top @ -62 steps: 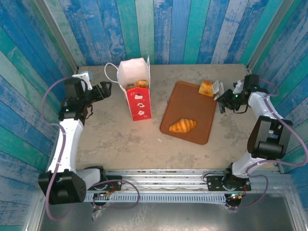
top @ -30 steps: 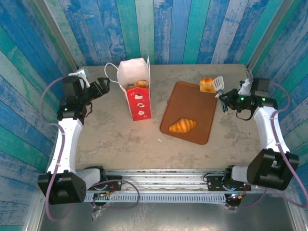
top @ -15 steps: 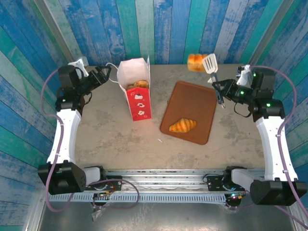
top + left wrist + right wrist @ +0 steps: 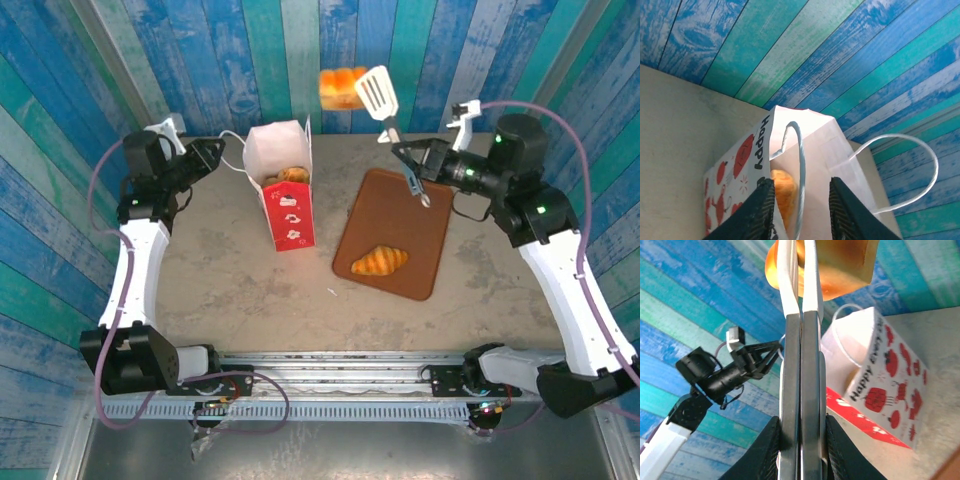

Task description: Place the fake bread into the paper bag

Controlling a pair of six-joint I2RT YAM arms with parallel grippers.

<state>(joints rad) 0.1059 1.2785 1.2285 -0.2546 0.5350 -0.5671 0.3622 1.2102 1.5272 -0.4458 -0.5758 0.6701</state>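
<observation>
A croissant (image 4: 379, 261) lay on the brown tray (image 4: 400, 215), at 4 o'clock from the paper bag (image 4: 285, 190). The bag stood upright on the worktop (image 4: 230, 270) with bread (image 4: 290, 175) inside. At the bag's 10 o'clock the left gripper (image 4: 214, 152) had its jaws partly apart. Its wrist camera showed them astride a cord handle (image 4: 800, 150) without pinching it, a detail too small to make out from overhead. Towards 2 o'clock the right gripper (image 4: 412, 168) had its jaws clenched on a spatula (image 4: 378, 92), raised off the worktop with a cube bun (image 4: 341, 88) against its blade.
</observation>
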